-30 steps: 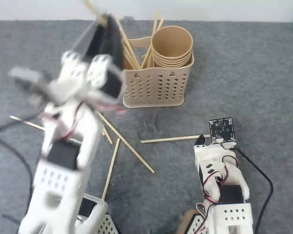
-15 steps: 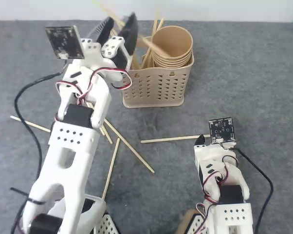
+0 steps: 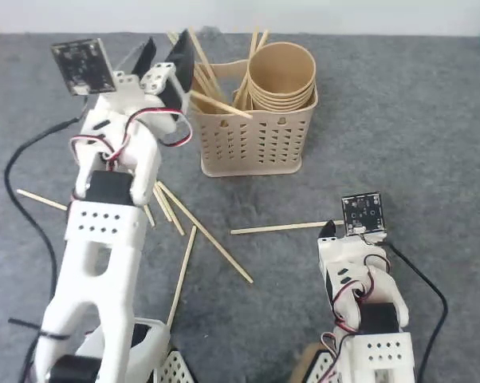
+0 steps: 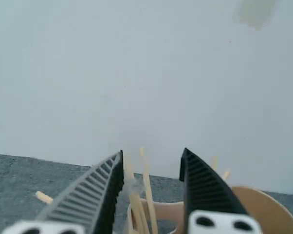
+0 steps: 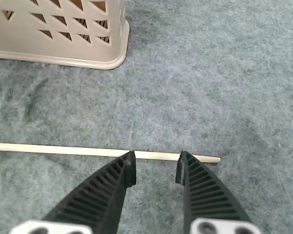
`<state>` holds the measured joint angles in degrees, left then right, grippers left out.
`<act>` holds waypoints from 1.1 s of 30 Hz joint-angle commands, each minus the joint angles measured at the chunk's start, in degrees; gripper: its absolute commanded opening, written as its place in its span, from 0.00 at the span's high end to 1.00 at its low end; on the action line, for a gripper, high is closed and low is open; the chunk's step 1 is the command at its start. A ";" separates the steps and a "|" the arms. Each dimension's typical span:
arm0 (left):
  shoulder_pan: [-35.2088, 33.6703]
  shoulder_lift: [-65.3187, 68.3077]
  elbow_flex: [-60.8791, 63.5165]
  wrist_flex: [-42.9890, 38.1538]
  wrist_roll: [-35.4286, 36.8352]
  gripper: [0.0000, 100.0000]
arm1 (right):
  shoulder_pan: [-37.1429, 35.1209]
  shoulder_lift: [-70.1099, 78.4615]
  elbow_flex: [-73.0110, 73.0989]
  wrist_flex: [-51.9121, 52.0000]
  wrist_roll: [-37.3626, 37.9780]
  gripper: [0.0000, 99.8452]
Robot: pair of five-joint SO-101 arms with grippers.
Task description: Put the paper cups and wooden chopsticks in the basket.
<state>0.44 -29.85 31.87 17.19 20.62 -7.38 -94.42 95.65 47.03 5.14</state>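
A beige slotted basket (image 3: pixel 260 136) stands at the back of the grey mat, holding a stack of paper cups (image 3: pixel 281 70) and several wooden chopsticks (image 3: pixel 204 76). One chopstick (image 3: pixel 222 105) lies slanted across its left part. My left gripper (image 3: pixel 167 57) hangs open and empty just left of the basket's top. In the left wrist view the gripper (image 4: pixel 153 161) frames upright chopsticks (image 4: pixel 147 192) and a cup rim (image 4: pixel 265 209). My right gripper (image 5: pixel 155 165) is open, low over a loose chopstick (image 5: pixel 78 150) that also shows on the mat (image 3: pixel 284 227).
Several loose chopsticks lie on the mat near the left arm's base: a long one (image 3: pixel 206 234), another (image 3: pixel 182 274) and one at the far left (image 3: pixel 41 199). The basket corner (image 5: pixel 95 51) stands beyond the right gripper. Cables trail beside both arms.
The left gripper opened at the basket's top, let go of a chopstick that dropped across the basket, then drew back to the left. The right arm stayed still.
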 commanded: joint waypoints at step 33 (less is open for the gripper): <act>-18.20 5.27 16.84 4.40 -24.44 0.83 | 0.31 -0.66 1.23 -1.19 0.62 0.85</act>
<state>-18.64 -24.40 41.80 34.51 4.18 -7.38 -94.42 95.65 47.03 5.14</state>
